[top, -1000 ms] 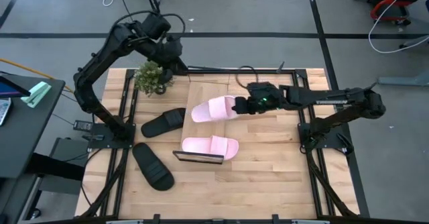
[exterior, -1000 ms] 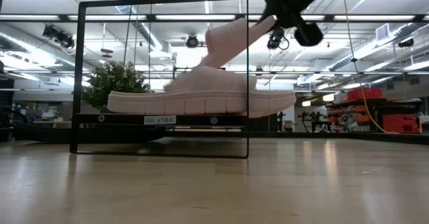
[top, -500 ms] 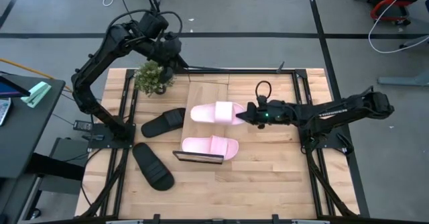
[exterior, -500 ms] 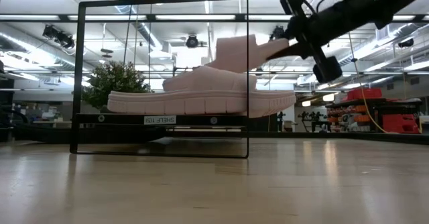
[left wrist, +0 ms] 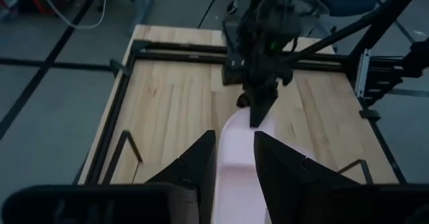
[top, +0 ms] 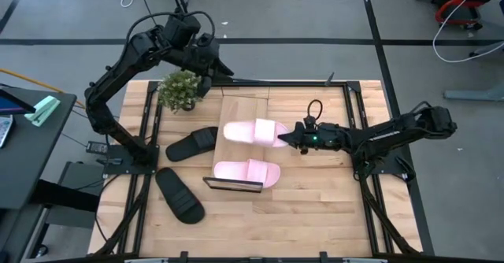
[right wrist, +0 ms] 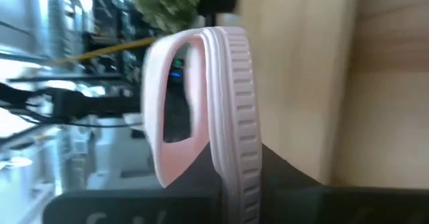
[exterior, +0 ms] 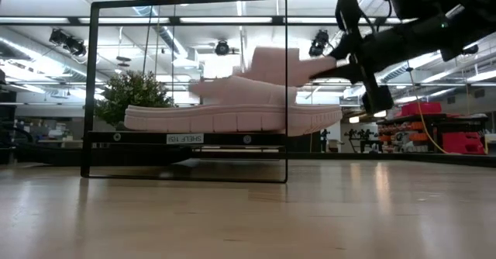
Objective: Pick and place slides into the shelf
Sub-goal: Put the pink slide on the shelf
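Right claw (top: 293,136) clenched on pink slide (top: 253,131) over shelf (top: 240,105), left claw unclear

Readable text, one item:

- Small white label (exterior: 184,138) on the dark front bar of the shelf (exterior: 186,137), low view. Dark print on white; it seems to read "SHELF" plus a few more characters that are too small to make out.

Nothing else carries legible writing. The pink slides (top: 247,171), the black slides (top: 179,194), the table (top: 315,208) and the arms bear no brand, number or sign that can be read in any view. Gear and fixtures in the room behind the table show no lettering clear enough to make out either.
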{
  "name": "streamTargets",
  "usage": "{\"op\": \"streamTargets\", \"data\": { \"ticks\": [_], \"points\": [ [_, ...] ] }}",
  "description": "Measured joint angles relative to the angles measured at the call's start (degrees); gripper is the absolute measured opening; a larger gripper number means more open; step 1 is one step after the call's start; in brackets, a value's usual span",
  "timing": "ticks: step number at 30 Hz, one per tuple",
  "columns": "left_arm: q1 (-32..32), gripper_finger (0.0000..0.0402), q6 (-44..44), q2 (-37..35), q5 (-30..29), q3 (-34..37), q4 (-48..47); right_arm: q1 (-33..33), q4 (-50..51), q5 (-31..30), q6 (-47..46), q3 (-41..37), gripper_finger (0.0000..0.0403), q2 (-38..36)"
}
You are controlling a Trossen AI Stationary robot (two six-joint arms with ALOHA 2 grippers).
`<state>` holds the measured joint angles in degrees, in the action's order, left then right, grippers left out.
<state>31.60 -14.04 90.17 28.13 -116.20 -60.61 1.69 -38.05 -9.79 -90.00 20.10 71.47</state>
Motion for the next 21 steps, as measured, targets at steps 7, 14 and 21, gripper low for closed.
{"op": "streamTargets", "data": {
  "ticks": [7, 14, 21],
  "points": [
    [-2.72, 0.0107, 0.37, 0.00, 2.85, 0.00, 1.89, 0.17, -1.85, 4.35, 1.12, 0.02, 0.0036, 4.85],
    [-5.61, 0.0106, 1.44, -1.79, 8.10, 4.94, 0.59, 0.36, -3.98, 5.54, 1.75, 0.02, 0.0036, 7.86],
    [-6.11, 0.0087, 7.79, -12.09, 4.57, 24.90, 10.06, 1.36, -6.06, 6.63, 3.08, 0.09, 0.0036, 8.03]
  ]
}}
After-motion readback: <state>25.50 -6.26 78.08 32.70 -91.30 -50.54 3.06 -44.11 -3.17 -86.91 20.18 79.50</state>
